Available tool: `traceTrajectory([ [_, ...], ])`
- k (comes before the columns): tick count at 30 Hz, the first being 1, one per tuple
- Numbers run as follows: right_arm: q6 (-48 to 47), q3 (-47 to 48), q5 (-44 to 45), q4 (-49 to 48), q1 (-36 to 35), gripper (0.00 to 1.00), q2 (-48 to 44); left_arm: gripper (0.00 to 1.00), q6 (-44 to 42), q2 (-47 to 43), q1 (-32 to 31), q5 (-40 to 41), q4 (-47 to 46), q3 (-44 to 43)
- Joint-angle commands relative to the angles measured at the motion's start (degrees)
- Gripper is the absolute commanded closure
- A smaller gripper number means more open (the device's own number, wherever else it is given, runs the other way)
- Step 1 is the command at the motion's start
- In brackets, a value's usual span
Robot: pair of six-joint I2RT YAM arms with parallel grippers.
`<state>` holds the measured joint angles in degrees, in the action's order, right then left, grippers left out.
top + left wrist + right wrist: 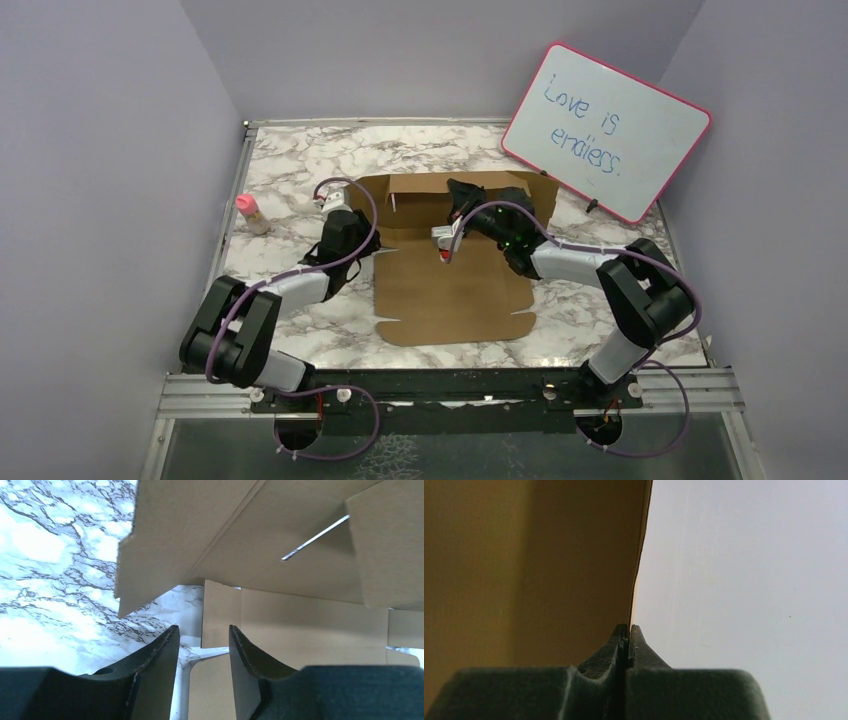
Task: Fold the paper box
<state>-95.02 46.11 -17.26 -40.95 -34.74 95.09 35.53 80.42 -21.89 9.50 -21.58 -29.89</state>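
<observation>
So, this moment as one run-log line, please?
paper box: back wall raised | left gripper: open, empty | right gripper: shut on paper box

You've got 1 paper box (450,285), 1 whiteboard (606,130), 1 pink-cap bottle (250,212), plus 2 arms: left arm (290,288), right arm (590,265).

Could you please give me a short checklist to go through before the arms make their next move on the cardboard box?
1. Right gripper shut on the edge of a raised panel of the box: ok.
2. Left gripper open, nothing between its fingers: ok.
3. Side flap ahead of the left fingers, untouched: ok.
4. Near half of the box lying flat on the table: ok.
5. Pink-capped bottle apart from the box: ok.
6. Whiteboard apart from the box's far right corner: cannot tell.
</observation>
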Motion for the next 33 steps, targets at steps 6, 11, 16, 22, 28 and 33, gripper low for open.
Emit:
traceTrajectory([
  [6,-0.1,-1.5,0.3,-0.3,-0.9,0.99,2.1,0.55,2.2,7.7,-0.3,-3.5,-6.5,-4.1],
  [11,0.1,-1.8,0.2,-0.7,-1.1,0.99,1.8,0.56,2.9,10.0,-1.1,-5.7,-7.4,-5.3],
  [16,0.0,-1.9,0.8,-0.5,-1.3,0.99,1.6,0.70,0.1,8.0,-4.0,-4.6,-8.6,-5.2],
  [22,0.1,-3.0,1.4,-2.8,-1.9,0.99,1.5,0.74,-0.7,8.0,-6.3,-3.1,-9.2,-4.8],
  [28,-0.2,-3.6,2.4,-2.9,-2.2,0.99,1.4,0.74,-2.0,9.8,-8.3,-2.8,-9.9,-5.6],
  [33,-0.2,-4.0,2.9,-3.1,-2.2,0.99,0.9,0.69,-3.8,7.1,-8.3,-0.9,-9.8,-4.6],
])
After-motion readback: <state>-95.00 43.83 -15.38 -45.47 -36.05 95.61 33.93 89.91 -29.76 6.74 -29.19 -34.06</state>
